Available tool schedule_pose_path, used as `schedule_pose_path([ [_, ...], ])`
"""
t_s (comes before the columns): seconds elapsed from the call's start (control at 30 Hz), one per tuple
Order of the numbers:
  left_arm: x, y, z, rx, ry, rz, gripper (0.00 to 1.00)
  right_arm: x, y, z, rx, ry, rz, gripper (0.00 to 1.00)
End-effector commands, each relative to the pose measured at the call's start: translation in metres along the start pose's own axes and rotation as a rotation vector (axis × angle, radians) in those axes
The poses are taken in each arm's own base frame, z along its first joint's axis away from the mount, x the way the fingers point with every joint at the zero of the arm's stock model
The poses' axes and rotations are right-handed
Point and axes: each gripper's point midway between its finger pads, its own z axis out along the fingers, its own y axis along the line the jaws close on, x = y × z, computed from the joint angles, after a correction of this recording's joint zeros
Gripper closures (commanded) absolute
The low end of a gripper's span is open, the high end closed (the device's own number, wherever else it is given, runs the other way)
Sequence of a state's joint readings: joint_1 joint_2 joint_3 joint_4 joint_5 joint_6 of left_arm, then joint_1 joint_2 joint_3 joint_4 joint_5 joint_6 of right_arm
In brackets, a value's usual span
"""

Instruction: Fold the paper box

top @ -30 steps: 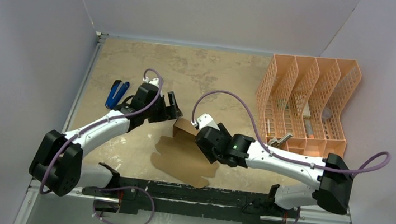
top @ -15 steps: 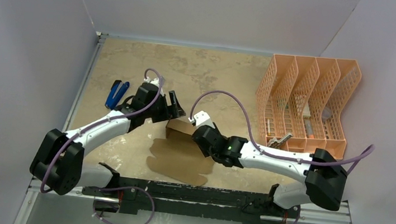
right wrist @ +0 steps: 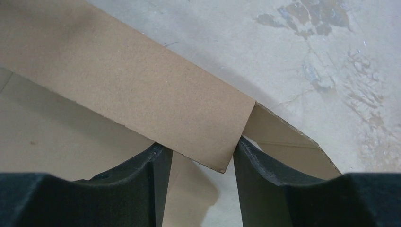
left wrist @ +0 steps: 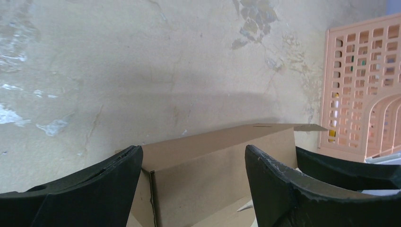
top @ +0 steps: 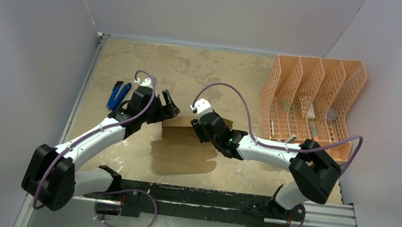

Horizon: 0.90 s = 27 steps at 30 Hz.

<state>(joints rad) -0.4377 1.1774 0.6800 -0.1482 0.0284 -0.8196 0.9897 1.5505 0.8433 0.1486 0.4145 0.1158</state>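
Observation:
The paper box (top: 182, 156) is a brown cardboard sheet lying near the table's middle front, with one long wall (top: 181, 126) folded up along its far side. My left gripper (top: 169, 106) is open just behind the wall's left end; in the left wrist view the wall (left wrist: 213, 158) stands between the spread fingers (left wrist: 193, 151). My right gripper (top: 196, 130) is open over the wall's right part. In the right wrist view the end corner of a cardboard strip (right wrist: 142, 94) lies between its fingertips (right wrist: 201, 144), with the flat sheet (right wrist: 56, 132) below.
A peach-orange perforated file organizer (top: 311, 103) stands at the back right and shows in the left wrist view (left wrist: 364, 94). A blue-handled tool (top: 118, 95) lies left of the left gripper. Grey walls enclose the table on three sides.
My right gripper moved toward the far left. The right arm stretched out further over the box. The raised wall now stands longer and the sheet has shifted slightly left.

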Motion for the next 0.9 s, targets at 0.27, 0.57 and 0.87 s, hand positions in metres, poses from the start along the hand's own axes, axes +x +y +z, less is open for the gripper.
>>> schedule_pose_path([
  [0.27,-0.025,0.023,-0.016,-0.145,-0.113,0.012,0.19,-0.04,-0.01,-0.038,-0.09,-0.125,0.067,0.31],
  [0.57,-0.03,0.034,-0.025,-0.205,-0.119,0.04,0.18,-0.017,-0.04,-0.052,-0.071,-0.122,0.248,0.31],
  [0.87,-0.024,0.024,-0.015,-0.164,-0.072,0.035,0.17,0.004,-0.05,-0.03,-0.083,-0.12,0.508,0.37],
])
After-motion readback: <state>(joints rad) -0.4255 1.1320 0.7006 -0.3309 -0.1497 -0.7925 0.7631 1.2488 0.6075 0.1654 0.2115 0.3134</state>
